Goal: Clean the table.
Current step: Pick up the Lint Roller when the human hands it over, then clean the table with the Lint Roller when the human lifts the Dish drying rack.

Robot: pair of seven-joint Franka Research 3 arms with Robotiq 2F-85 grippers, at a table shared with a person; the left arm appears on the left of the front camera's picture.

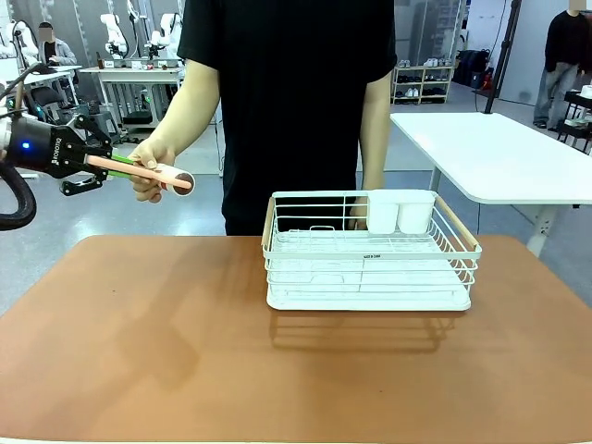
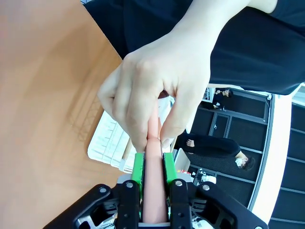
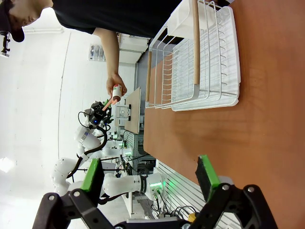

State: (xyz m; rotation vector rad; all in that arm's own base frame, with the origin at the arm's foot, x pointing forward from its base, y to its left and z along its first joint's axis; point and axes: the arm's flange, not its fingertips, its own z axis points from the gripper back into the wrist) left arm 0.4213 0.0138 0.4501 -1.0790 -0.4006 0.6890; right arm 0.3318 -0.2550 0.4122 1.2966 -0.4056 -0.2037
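Note:
The reddish-brown table [image 1: 185, 351] lies bare in front of me, with a white wire rack [image 1: 370, 259] at its far middle. Beyond the table's far left edge, my left gripper [image 1: 102, 166] is shut on the pink handle of a roller [image 1: 139, 173] with a white cylindrical head. A person's hand [image 1: 150, 166] grips the same roller near the head. In the left wrist view the green pads [image 2: 138, 167] clamp the pink handle [image 2: 153, 191], and the person's hand [image 2: 157, 81] pinches it just past them. My right gripper [image 3: 150, 174] hangs open above the table [image 3: 267, 119].
The rack [image 3: 205, 57] has wooden side handles and two white cups [image 1: 400, 211] at its back right. The person in black stands at the far edge. A white-topped table [image 1: 490, 153] stands behind on the right.

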